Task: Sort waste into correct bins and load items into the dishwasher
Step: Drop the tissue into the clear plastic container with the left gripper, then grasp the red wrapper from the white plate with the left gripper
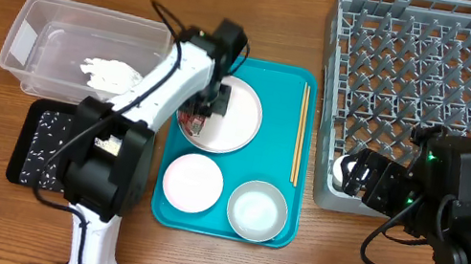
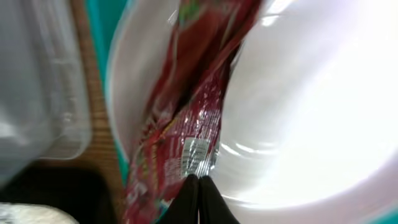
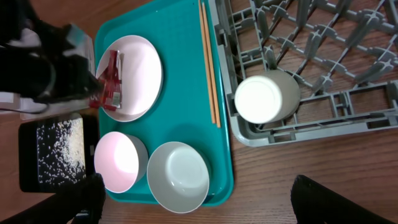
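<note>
On the surface, the tub (image 1: 84, 52) sits upper left, the shallow tray (image 1: 39, 144) holding rice grains (image 1: 49, 140) below it. The large tray (image 1: 279, 130) lies centre, bearing the large plate (image 1: 236, 118) at top, with the wrapper (image 1: 191, 122) on its left rim. The pink bowl (image 1: 192, 183) is lower left, the other bowl (image 1: 257, 210) lower right, and the chopsticks (image 1: 301, 134) run along the right side. The rack (image 1: 445, 101) fills the upper right, with the cup (image 3: 266, 98) in its lower-left corner.

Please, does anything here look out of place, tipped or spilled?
Yes. A red wrapper lies on the large plate, which is waste sitting on a dish. The small cup seems tipped on its side at the near corner of the dish rack, not standing upright.
</note>
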Controlling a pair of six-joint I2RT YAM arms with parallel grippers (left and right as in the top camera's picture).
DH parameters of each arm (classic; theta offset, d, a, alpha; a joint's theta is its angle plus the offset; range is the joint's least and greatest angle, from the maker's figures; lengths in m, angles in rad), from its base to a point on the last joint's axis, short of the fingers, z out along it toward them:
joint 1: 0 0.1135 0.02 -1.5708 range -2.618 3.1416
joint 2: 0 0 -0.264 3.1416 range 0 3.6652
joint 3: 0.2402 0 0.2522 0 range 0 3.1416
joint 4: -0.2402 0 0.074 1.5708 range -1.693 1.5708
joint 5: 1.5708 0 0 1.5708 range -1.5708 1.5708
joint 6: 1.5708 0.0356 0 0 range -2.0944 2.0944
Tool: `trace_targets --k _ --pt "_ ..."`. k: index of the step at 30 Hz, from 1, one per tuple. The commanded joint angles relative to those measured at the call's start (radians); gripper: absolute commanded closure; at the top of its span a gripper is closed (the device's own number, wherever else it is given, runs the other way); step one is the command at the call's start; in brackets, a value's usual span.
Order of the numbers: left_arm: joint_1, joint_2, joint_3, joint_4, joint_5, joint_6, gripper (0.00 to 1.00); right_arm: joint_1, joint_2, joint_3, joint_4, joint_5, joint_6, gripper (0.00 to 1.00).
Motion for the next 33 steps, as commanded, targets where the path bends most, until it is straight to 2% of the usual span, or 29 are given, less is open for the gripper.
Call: trace_targets --k 1,5,7,8,9,10,12,14,16,22,26,27,33 --pt "0.038 -0.099 0.143 -0.048 0.015 0.000 0.96 -0.006 -0.003 -0.002 0.002 -0.002 -0.004 0.04" --pt "0.097 -0.159 0.172 -0.053 0.010 0.000 0.96 -0.006 -0.003 -0.002 0.002 -0.002 -0.003 0.04" --pt "0.117 -0.166 0.171 -0.042 0.080 0.014 0.96 -0.006 -0.003 -0.002 0.004 -0.002 -0.003 0.04" --pt "0.119 -0.163 0.170 -0.037 0.128 0.054 0.81 -0.006 -0.003 -0.002 0.006 -0.002 -0.003 0.04" --pt "0.119 -0.154 0.167 -0.038 0.155 0.094 0.59 -0.006 -0.003 -0.002 0.010 -0.002 -0.003 0.04" --pt "0.116 -0.143 0.165 -0.045 0.156 0.114 0.41 -0.006 -0.003 -0.002 0.014 -0.002 -0.003 0.04" --pt "0.108 -0.109 0.147 -0.041 0.136 0.130 0.26 -0.006 -0.003 -0.002 0.015 -0.002 -0.003 0.04" --pt "0.106 -0.058 0.126 -0.016 0.131 0.131 0.23 -0.006 -0.003 -0.002 0.009 -0.002 -0.003 0.04" --pt "0.106 0.000 0.119 -0.008 0.131 0.131 0.27 -0.006 -0.003 -0.002 0.007 -0.002 -0.003 0.04" --pt "0.103 0.163 0.119 -0.022 0.237 0.155 0.55 -0.006 -0.003 -0.002 0.003 -0.002 -0.003 0.04" --pt "0.090 0.190 0.121 -0.050 0.236 0.157 0.91 -0.006 -0.003 -0.002 0.009 -0.002 -0.003 0.04" --pt "0.087 0.181 0.129 -0.064 0.236 0.157 0.96 -0.006 -0.003 -0.002 0.009 -0.002 -0.003 0.04" --pt "0.103 0.043 0.229 -0.138 0.171 0.094 0.96 -0.006 -0.003 -0.002 0.009 -0.002 -0.003 0.04"
